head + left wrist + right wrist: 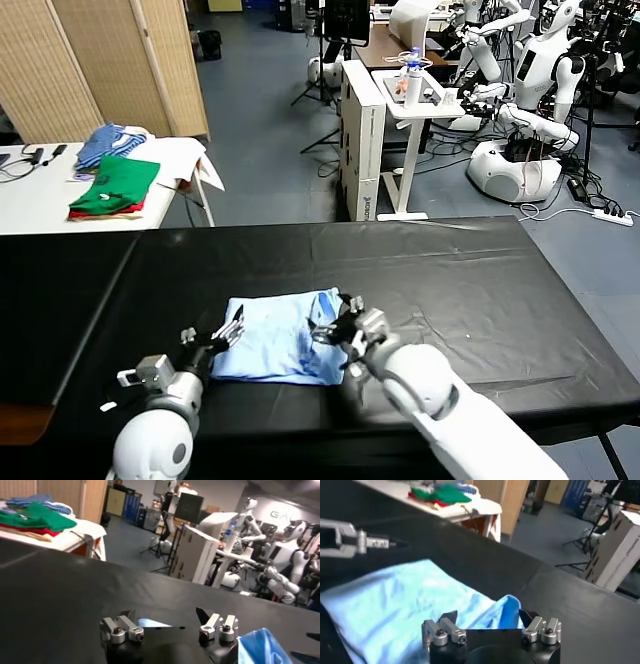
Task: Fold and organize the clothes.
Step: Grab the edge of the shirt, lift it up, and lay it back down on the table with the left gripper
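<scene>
Nearest me, my left tool (222, 338) hung with its jaws spread wide and gripping nothing, just beside one edge of the light sky-blue cotton T-shirt (275, 340). My right tool (337, 327) stood equally released at the opposite edge, where a blue fold (509, 611) bunched up between its fingertips. That shirt lay partly folded on the black tabletop (480, 290), between both tools. I judged a fold was in hand; next I would need to close on the edges and carry them over evenly. Folded green and red garments (115, 189) and a striped bundle (110, 142) sat on a white side table (30, 200), well apart, blocking nothing.
</scene>
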